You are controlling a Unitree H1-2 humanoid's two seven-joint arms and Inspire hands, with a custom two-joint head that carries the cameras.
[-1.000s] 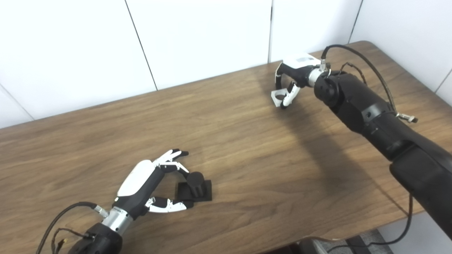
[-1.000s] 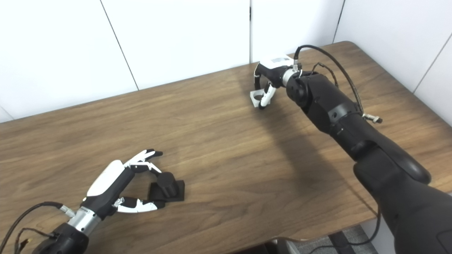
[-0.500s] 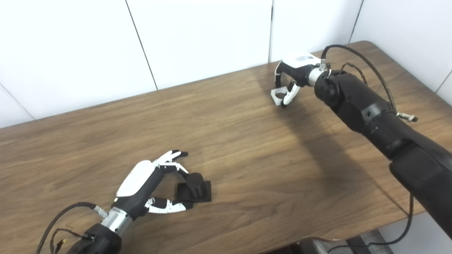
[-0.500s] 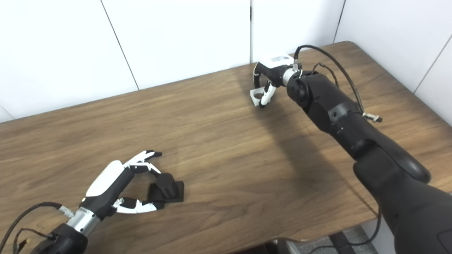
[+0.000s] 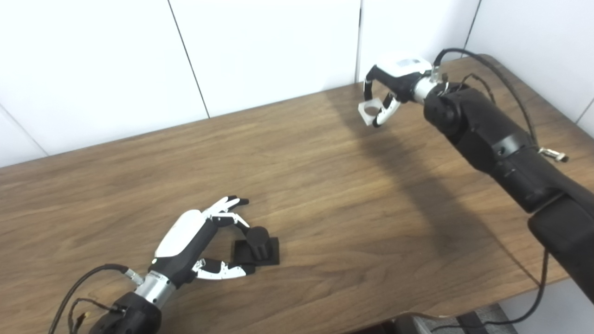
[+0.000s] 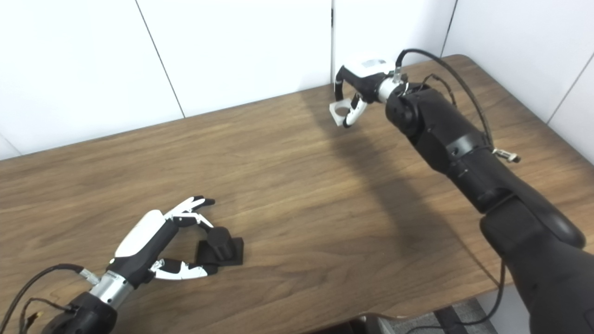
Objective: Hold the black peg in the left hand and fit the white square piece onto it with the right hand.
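Right hand (image 5: 394, 86) is clamped on the white square piece (image 5: 370, 112), fingers curled over its top edge, thumb along its right side. The piece is clear of the wooden table (image 5: 325, 195), held in the air near the far edge by the white wall panels (image 5: 260, 51). The round hole through the piece is visible, facing the camera and tilted.

Left hand (image 5: 190, 241) is low at the near-left of the table, fingers spread, holding the black peg steady. Fingertips (image 5: 232, 218) are just above and beside the black peg (image 5: 256, 240); the thumb (image 5: 222, 271) lies flat on the table, its tip at the near-left corner of the peg's base.

The peg stands upright on its flat black square base (image 5: 269, 253), resting on the table. It is a short round post. Peg and white piece are well apart, on opposite sides of the table.

There is a small pale label on the back of the right hand, too blurred to read. No other text or branding is legible in either eye view.

A black cable (image 5: 482, 65) loops off the right wrist along the forearm; a cable (image 5: 88, 278) also runs from the left wrist.
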